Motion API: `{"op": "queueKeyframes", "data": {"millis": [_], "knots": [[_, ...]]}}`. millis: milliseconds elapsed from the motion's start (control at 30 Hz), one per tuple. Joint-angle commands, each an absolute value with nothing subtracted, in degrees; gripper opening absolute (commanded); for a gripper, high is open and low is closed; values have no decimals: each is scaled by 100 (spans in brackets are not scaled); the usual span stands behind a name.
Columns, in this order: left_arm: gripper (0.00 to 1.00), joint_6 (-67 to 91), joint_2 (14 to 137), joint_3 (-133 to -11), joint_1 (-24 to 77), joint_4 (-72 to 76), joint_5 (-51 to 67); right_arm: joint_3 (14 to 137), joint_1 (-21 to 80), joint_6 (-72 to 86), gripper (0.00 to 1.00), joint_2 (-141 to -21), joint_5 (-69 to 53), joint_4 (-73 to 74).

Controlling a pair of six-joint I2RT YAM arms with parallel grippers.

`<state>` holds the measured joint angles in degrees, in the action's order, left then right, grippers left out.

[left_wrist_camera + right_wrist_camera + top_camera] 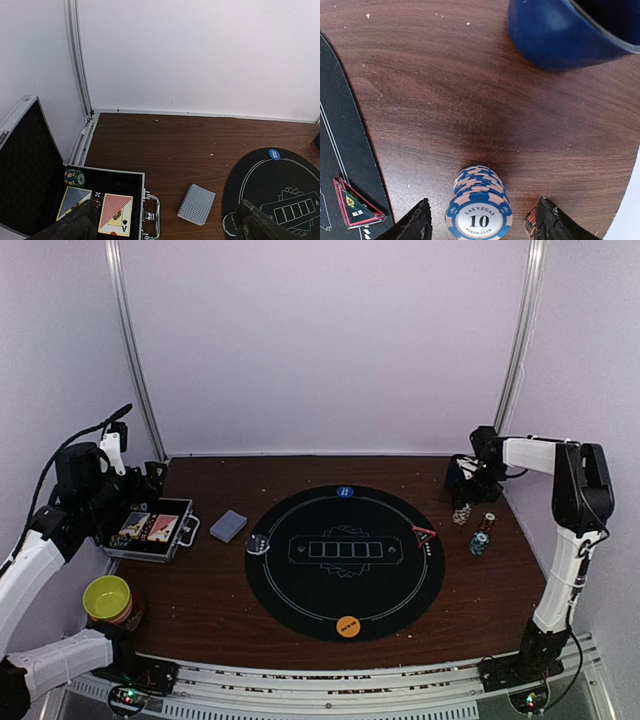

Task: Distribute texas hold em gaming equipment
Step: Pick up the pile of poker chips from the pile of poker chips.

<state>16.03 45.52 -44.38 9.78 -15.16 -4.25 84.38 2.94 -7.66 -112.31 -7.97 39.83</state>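
Left pincer: my left gripper [167, 207] hangs near the open case [127, 175], fingers wide apart, nothing between them
Right pincer: my right gripper [482, 204] straddles the blue chip stack [479, 212], fingers apart, and I see a gap on each side
Chips: that stack stands on bare wood right of the mat [345, 575]; another stack shows partly beside my right finger
Cards: the card deck [228, 526] lies between case and mat
Marker: the red triangle marker [357, 207] sits on the mat's right edge
Buttons: blue button [345, 493] at the far rim, orange button [348, 625] at the near rim
Cup: dark blue cup [555, 35] beyond the stack
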Motion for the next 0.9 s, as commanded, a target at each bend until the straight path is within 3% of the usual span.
{"op": "queueKeyframes", "data": {"millis": [0,867], "knots": [[98,1583,4498,-4544,924,-1449,-457,8386,351,-834,71,-11272,-785,4061],[98,1572,4505,-4553,913,-1450,-483,8350,360,-826,48,-11266,-817,4088]]}}
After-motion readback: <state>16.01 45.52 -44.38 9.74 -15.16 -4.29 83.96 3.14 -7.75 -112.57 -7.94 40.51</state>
